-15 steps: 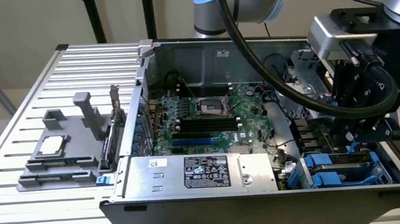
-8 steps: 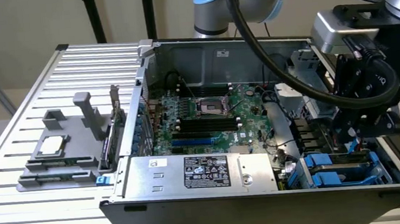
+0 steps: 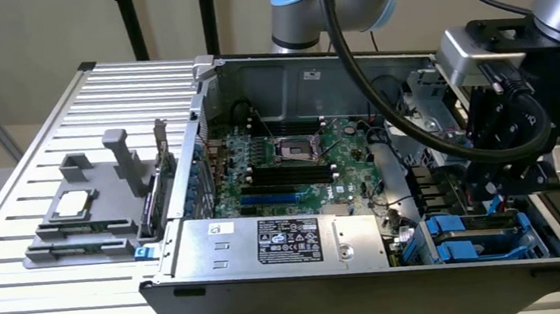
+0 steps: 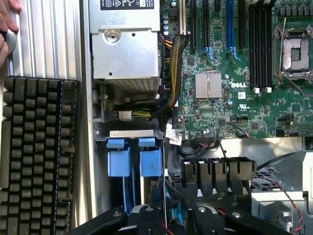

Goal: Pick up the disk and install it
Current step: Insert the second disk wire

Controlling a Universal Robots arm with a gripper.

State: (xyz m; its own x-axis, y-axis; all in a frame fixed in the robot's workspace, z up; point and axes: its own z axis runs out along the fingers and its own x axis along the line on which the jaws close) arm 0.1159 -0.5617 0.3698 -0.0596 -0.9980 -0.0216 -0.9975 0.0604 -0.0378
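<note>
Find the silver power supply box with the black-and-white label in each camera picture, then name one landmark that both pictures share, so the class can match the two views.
Exterior view: the power supply box sits along the near wall of the open computer case, just toward the exterior view's left of the blue drive carriers.
Wrist view: the same box lies beside the motherboard.
Shared landmark: the blue drive carriers.

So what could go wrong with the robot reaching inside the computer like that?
The end effector hangs just above the blue drive carriers, beside loose cables; it might snag one. The motherboard lies open nearby, so a bump could harm it. A person's hand near the keyboard seems close to the work.
</note>
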